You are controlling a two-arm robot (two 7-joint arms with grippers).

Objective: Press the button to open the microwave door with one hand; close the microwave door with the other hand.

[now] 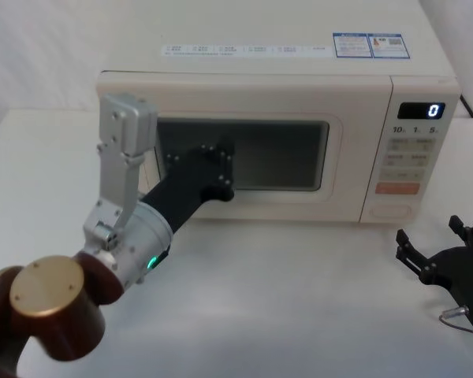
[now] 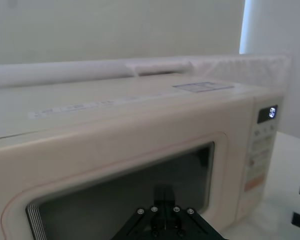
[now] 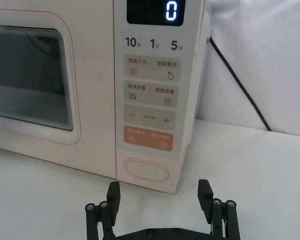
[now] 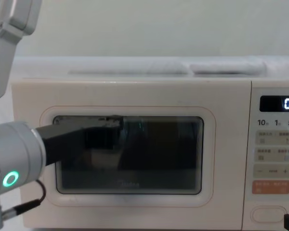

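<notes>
The cream microwave door with its dark window sits flush with the control panel. My left gripper is shut, its black tip moving in front of the upper left part of the window; the left wrist view shows its narrow tip short of the glass. The wide cream button sits at the bottom of the control panel, under the orange key. My right gripper hovers open low over the table, a short way in front of the button and not touching it.
The microwave stands on a white table. Its display reads 0. A black power cable runs down behind its right side. The brown and brass joint of my left arm fills the lower left of the head view.
</notes>
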